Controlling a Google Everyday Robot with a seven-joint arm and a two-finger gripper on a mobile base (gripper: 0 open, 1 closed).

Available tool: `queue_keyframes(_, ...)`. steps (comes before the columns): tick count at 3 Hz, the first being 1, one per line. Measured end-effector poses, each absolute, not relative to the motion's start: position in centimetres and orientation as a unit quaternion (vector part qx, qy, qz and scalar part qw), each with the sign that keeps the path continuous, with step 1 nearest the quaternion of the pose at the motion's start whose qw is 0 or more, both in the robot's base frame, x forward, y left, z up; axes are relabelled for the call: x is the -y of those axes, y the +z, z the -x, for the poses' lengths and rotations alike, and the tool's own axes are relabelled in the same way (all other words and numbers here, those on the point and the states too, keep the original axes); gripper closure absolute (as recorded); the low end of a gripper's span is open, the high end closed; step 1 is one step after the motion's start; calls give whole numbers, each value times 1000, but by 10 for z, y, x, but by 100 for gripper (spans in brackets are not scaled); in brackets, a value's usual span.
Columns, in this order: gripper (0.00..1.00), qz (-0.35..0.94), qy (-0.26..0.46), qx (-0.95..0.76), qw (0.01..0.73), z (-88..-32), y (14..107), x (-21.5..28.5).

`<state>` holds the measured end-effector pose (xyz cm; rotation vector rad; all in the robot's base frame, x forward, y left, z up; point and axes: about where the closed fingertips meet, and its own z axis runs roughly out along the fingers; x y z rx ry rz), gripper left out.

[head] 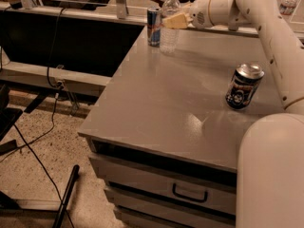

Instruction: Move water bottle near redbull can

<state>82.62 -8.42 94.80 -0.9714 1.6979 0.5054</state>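
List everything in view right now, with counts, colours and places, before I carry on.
water bottle: 1, clear with white cap, table's far edge, next to the redbull can
redbull can: 1, blue-silver, far edge
dark can: 1, navy with white logo, table's right side, standing apart
table: 1, grey, centre, drawers below
second bottle: 1, clear, top-right background
cables: several, black, left by the floor
arm: 1, white, right side
gripper: 1, yellowish, at the water bottle's upper body
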Motion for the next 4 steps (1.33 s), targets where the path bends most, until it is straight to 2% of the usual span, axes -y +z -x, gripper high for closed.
queue_keyframes(1, 85, 412, 201, -715, 528, -828, 945, 84)
queue_keyframes(4, 15, 408, 197, -724, 519, -834, 934, 86)
